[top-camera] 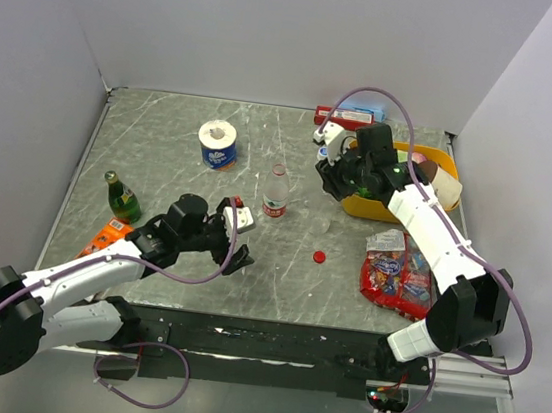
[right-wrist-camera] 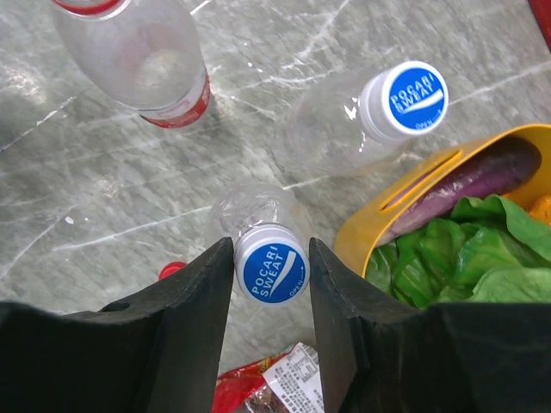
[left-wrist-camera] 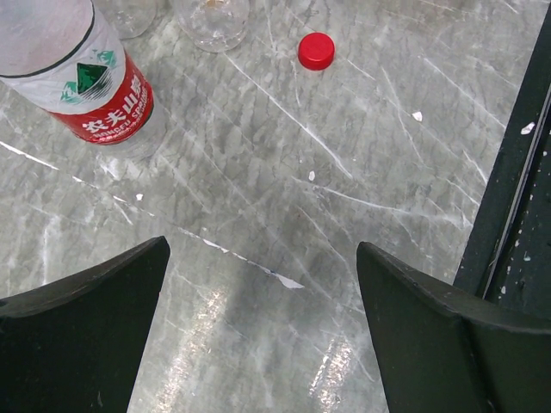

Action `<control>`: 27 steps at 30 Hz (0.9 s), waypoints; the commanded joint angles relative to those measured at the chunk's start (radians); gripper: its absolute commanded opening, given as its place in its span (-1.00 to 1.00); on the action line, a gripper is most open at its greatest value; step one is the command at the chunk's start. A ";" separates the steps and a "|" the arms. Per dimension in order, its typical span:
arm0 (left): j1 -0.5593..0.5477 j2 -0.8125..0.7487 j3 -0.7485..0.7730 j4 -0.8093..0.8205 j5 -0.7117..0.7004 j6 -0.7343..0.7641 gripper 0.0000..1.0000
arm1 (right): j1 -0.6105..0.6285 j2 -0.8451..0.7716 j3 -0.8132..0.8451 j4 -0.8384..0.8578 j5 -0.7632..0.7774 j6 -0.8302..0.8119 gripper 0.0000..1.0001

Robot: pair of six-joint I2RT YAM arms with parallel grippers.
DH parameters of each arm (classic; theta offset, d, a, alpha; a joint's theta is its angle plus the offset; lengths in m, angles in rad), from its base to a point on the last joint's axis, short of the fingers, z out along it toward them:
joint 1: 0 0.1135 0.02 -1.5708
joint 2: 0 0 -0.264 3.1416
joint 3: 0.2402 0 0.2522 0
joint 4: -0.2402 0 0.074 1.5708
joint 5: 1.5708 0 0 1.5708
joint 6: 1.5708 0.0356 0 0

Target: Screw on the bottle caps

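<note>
Right claw (right-wrist-camera: pixel 270 249) pinches a blue cap (right-wrist-camera: pixel 272 275), white-lettered, sitting atop a small clear bottle (right-wrist-camera: pixel 250 206) beside the yellow basket (right-wrist-camera: pixel 370 232). Left claw (left-wrist-camera: pixel 263 249) hangs spread wide, gripping nothing; plain red cap (left-wrist-camera: pixel 316 51) lies loose ahead, near the red-labelled bottle (left-wrist-camera: pixel 95 86).

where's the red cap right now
In the top view the small round red plastic screw cap lies loose on the grey marble table, below and right of the tall clear red-labelled plastic bottle, left of the red snack packet.
</note>
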 commanded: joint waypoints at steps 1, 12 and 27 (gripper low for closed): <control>0.004 0.008 0.024 0.044 0.041 0.002 0.93 | -0.009 -0.048 -0.014 0.001 0.011 0.011 -0.03; 0.005 -0.005 0.007 0.044 0.047 -0.001 0.93 | -0.009 -0.054 0.080 -0.025 -0.007 0.024 0.19; 0.047 -0.013 0.026 0.021 0.079 0.000 0.93 | 0.049 -0.033 0.255 -0.016 -0.229 0.053 0.48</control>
